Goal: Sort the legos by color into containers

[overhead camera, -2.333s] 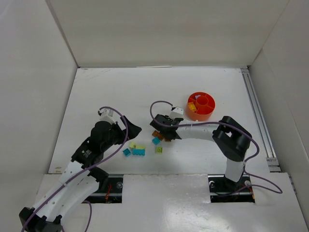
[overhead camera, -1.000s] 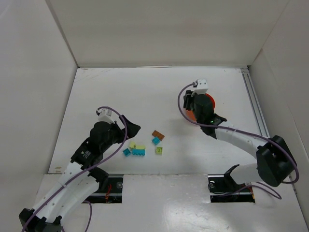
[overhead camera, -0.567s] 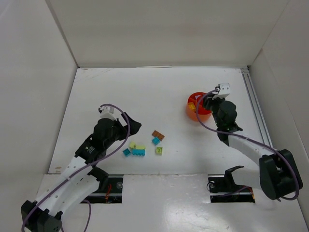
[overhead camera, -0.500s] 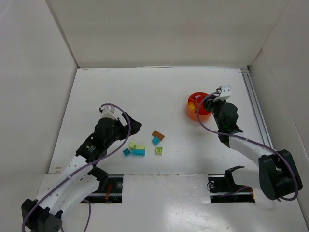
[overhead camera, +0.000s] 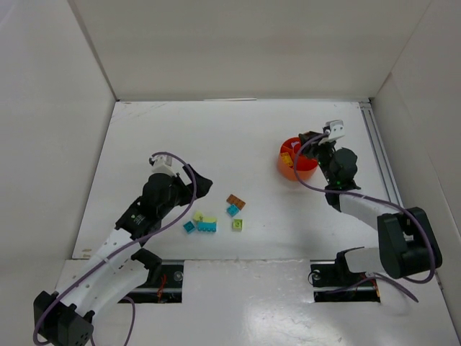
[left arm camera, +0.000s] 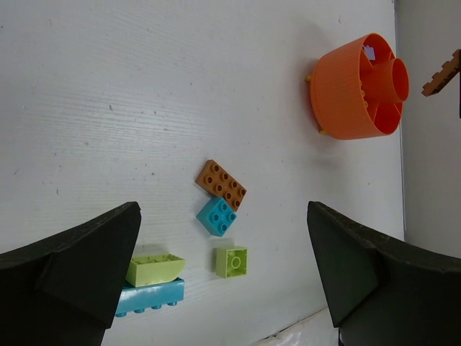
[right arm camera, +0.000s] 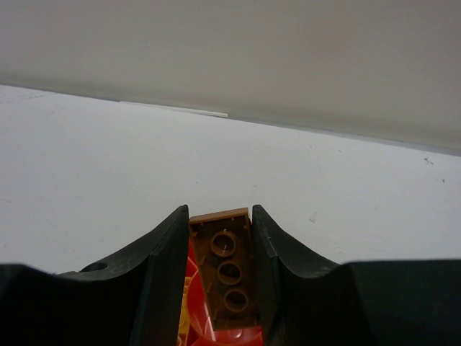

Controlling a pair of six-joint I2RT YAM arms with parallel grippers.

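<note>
Right gripper [right arm camera: 219, 213] clenched on brown brick [right arm camera: 230, 277], its long axis along the fingers, hollow underside facing wrist camera, over orange bowl [overhead camera: 290, 164]. Back wall well apart. Left gripper [overhead camera: 201, 185] spread wide near loose bricks [left arm camera: 216, 216].

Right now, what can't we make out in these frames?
- Bowl contents: top view, right gripper covers part of it; left wrist view sees it nearly side-on.
- Compartment under the held brown brick: right wrist view, brick and fingers hide the dividers.
- Long teal brick: left wrist view, partly behind a left finger.
</note>
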